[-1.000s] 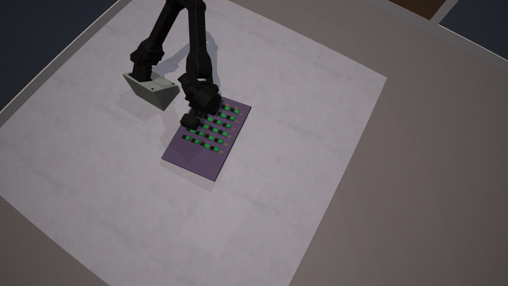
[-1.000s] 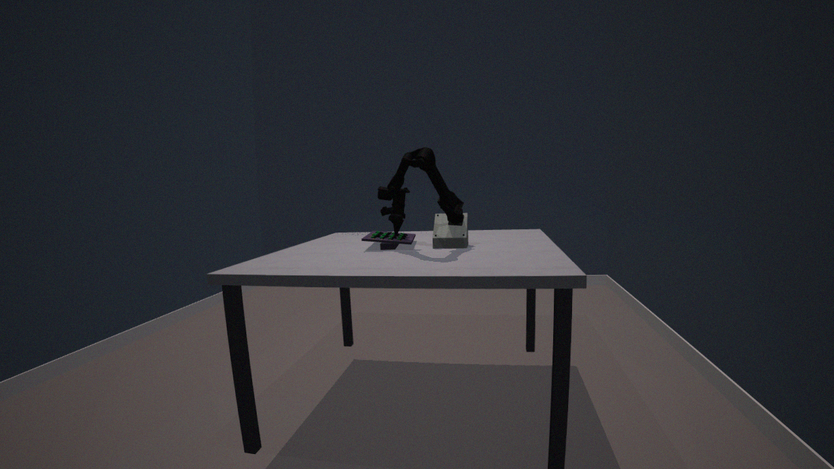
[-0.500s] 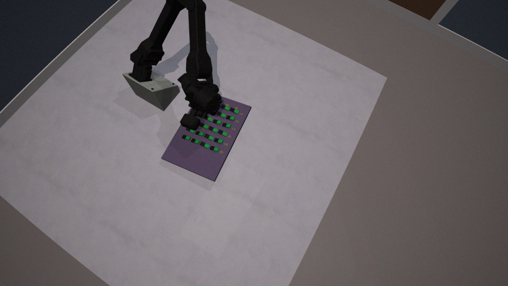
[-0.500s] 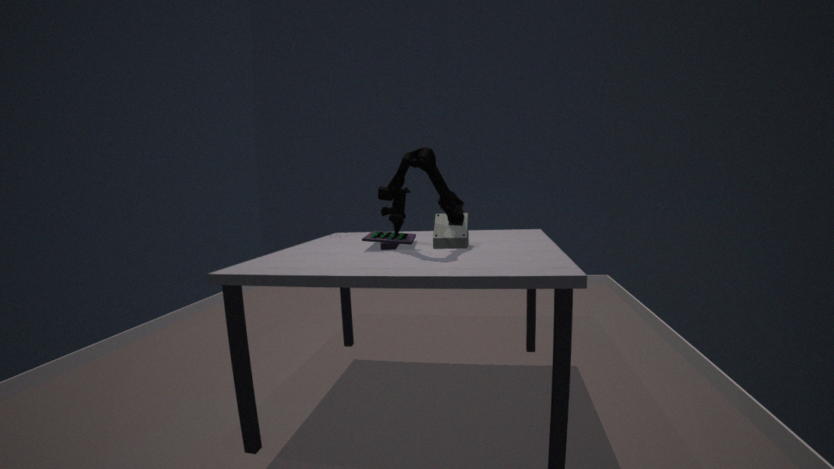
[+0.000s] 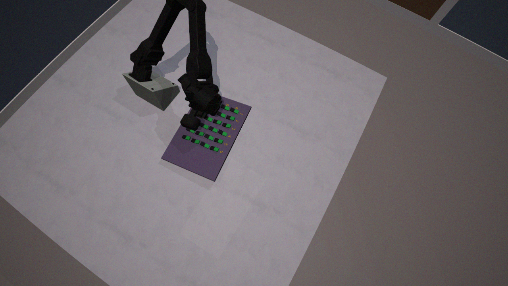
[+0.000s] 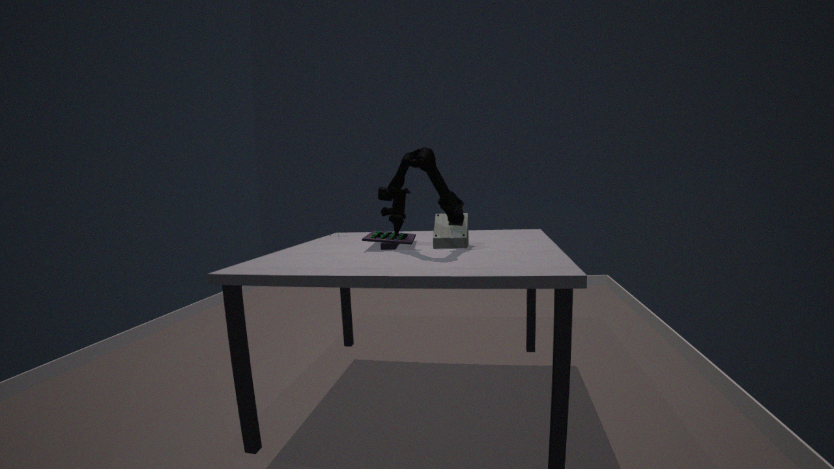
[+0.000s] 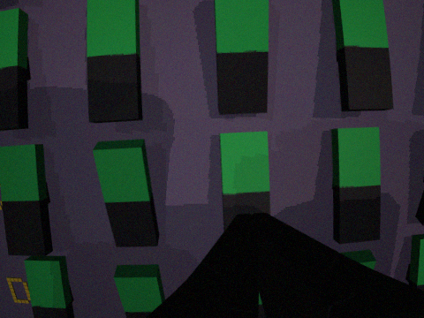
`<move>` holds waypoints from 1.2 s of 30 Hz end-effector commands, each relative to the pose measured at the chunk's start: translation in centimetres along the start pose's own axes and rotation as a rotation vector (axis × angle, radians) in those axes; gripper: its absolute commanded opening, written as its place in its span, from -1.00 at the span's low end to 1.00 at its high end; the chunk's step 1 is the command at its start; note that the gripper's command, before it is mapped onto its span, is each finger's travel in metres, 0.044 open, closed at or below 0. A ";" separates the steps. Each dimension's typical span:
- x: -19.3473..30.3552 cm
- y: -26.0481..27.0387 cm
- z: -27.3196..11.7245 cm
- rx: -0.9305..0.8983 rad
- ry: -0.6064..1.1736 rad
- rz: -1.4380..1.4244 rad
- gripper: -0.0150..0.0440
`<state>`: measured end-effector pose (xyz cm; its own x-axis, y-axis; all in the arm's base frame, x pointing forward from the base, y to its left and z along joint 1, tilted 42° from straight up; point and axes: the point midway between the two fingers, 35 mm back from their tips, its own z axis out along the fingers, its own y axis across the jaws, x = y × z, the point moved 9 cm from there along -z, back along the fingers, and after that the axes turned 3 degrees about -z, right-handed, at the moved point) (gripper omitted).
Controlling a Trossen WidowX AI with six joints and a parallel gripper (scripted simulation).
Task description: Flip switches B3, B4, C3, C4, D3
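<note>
The purple panel (image 5: 193, 159) (image 6: 368, 238) carries rows of green-and-black rocker switches. My gripper (image 6: 397, 234) (image 7: 251, 229) is shut and empty, pointing down, with its tips low over the near black half of C3 (image 5: 210, 119) (image 7: 245, 161). Whether they touch it I cannot tell. B3 (image 5: 217, 122) (image 7: 242, 26) and B4 (image 5: 213, 130) (image 7: 363, 26) show at the top of the wrist view. C4 (image 5: 205, 126) (image 7: 357, 159) is right of C3. The fingers hide nearly all of D3 and cover part of D4 (image 7: 367, 258). The switches' tilts are hard to read.
Neighbouring switches C2 (image 7: 124, 177) and D2 (image 7: 138, 293) stand left of the fingers. The arm's pale base block (image 5: 156, 93) (image 6: 450, 241) is beside the panel on the table (image 5: 284, 149) (image 6: 495, 256). The wrist and camera overhang part of the panel in the top view.
</note>
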<state>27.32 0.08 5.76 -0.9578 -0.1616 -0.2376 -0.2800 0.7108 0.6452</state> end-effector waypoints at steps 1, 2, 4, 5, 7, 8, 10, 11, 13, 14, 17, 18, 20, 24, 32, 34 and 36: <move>0.0 0.0 0.1 -0.006 -0.001 0.003 -0.49; 0.0 0.0 0.1 -0.006 -0.001 0.003 -0.49; 0.0 0.0 0.2 -0.006 -0.001 0.003 -0.49; 0.0 0.0 0.2 -0.006 -0.001 0.003 -0.49; 0.0 0.0 0.2 -0.006 -0.001 0.003 -0.49; 0.0 0.0 0.2 -0.006 -0.001 0.003 -0.49; 0.0 0.0 0.3 -0.006 -0.001 0.003 -0.49; 0.0 0.0 0.3 -0.006 -0.001 0.003 -0.49; 0.0 0.0 0.3 -0.006 -0.001 0.003 -0.49; 0.0 0.0 0.3 -0.006 -0.001 0.003 -0.49; 0.0 0.0 0.3 -0.006 -0.001 0.003 -0.49; 0.0 0.0 0.4 -0.006 -0.001 0.003 -0.49; 0.0 0.0 0.4 -0.006 -0.001 0.003 -0.49; -0.1 0.0 0.1 0.001 0.001 -0.002 -0.49; -0.5 -0.1 -6.1 -0.004 0.026 0.003 -0.49; -0.5 -0.3 -6.1 -0.004 0.026 0.003 -0.49; -0.5 -1.8 -6.1 -0.003 0.026 0.003 -0.49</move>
<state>27.67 -4.39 10.02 -0.9580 -0.1717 -0.2295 -0.2820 0.7079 0.6476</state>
